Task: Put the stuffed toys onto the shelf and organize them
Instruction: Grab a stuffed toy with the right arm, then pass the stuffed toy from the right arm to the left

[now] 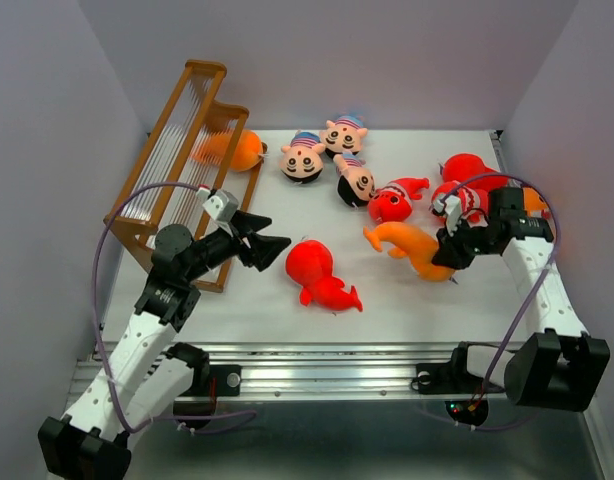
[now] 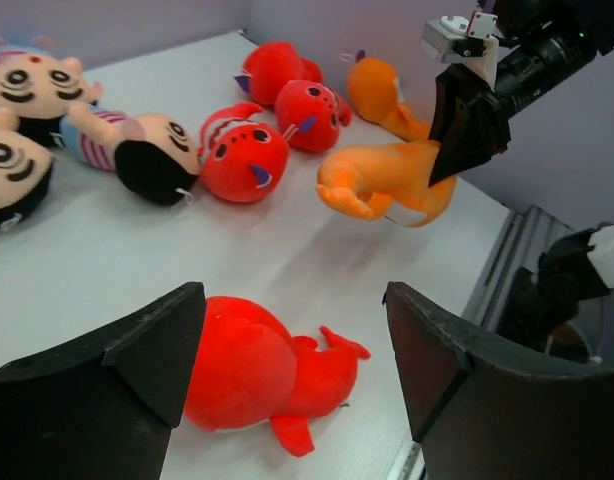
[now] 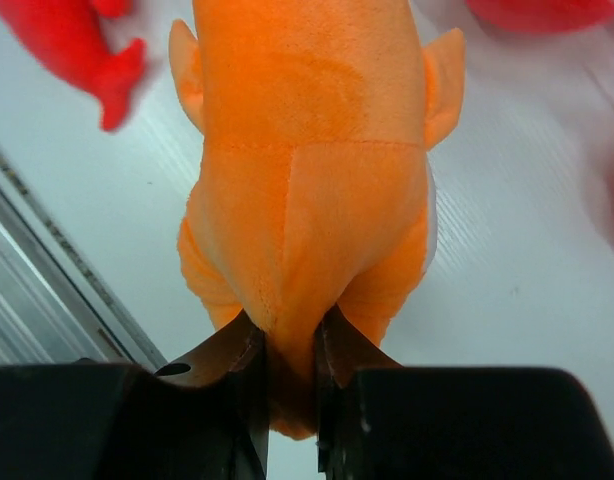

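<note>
The shelf (image 1: 177,150) stands at the table's back left, with one round orange toy (image 1: 239,150) against its lower tier. My right gripper (image 1: 447,257) (image 3: 290,345) is shut on the head end of an orange stuffed toy (image 1: 412,245) (image 3: 307,150) (image 2: 382,180) at the right of the table. My left gripper (image 1: 272,236) (image 2: 297,370) hangs open beside the shelf, its jaws wide apart. A red toy with a pointed tail (image 1: 322,275) (image 2: 257,375) lies on the table beyond them, untouched. Three doll heads with striped caps (image 1: 303,158) (image 1: 345,135) (image 1: 355,180) lie at the back.
More red toys lie at the right: one (image 1: 395,200) near the middle, two (image 1: 467,168) (image 1: 469,202) by the right wall, with another orange one (image 2: 372,85) among them. A metal rail (image 1: 327,360) runs along the near edge.
</note>
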`<state>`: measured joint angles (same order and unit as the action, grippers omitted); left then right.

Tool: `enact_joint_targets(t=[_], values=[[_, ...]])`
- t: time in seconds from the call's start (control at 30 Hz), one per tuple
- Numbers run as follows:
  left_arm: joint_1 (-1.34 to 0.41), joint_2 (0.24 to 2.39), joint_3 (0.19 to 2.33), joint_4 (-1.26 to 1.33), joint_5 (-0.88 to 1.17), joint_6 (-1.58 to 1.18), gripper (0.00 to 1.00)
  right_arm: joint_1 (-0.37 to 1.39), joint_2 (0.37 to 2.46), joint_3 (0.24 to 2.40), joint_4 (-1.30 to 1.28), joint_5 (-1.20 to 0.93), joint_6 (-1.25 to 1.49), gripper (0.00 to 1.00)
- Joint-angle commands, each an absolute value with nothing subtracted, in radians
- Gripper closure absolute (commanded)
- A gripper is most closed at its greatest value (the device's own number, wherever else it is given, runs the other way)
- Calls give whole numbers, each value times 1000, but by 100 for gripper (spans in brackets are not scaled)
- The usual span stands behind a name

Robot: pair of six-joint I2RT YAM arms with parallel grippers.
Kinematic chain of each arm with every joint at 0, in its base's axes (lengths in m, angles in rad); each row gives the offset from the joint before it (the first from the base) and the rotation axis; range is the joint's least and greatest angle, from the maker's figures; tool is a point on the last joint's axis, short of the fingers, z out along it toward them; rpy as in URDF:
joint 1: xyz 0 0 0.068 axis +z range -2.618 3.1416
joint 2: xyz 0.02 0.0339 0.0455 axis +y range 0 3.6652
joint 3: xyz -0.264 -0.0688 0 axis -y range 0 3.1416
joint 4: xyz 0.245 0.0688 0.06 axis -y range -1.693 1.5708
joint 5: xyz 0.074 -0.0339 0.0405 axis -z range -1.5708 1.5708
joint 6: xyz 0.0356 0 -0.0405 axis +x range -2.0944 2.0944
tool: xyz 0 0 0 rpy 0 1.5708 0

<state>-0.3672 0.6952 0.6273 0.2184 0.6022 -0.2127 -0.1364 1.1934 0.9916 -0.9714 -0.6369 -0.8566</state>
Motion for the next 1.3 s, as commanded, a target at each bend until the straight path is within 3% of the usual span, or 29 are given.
enact_joint_targets(t=[0.0, 0.37, 0.53, 0.8, 0.97, 1.17, 1.27], values=[[-377, 796, 633, 391, 787, -359, 17, -89, 1144, 1037, -1169, -861, -1057, 87], [-635, 1225, 880, 420, 795, -564, 16, 213, 1101, 1009, -993, -776, -936, 84], [-736, 1391, 985, 304, 749, -532, 16, 235, 1088, 1028, -976, -758, -907, 83], [-834, 1470, 1020, 221, 666, -471, 20, 235, 1035, 1023, -917, -779, -858, 79], [-853, 1476, 1032, 216, 660, -472, 30, 235, 1037, 1012, -893, -799, -830, 78], [-856, 1453, 1037, 169, 592, -437, 29, 235, 1026, 1008, -894, -796, -821, 77], [-856, 1431, 1037, 123, 522, -399, 23, 235, 1017, 1011, -900, -798, -818, 77]])
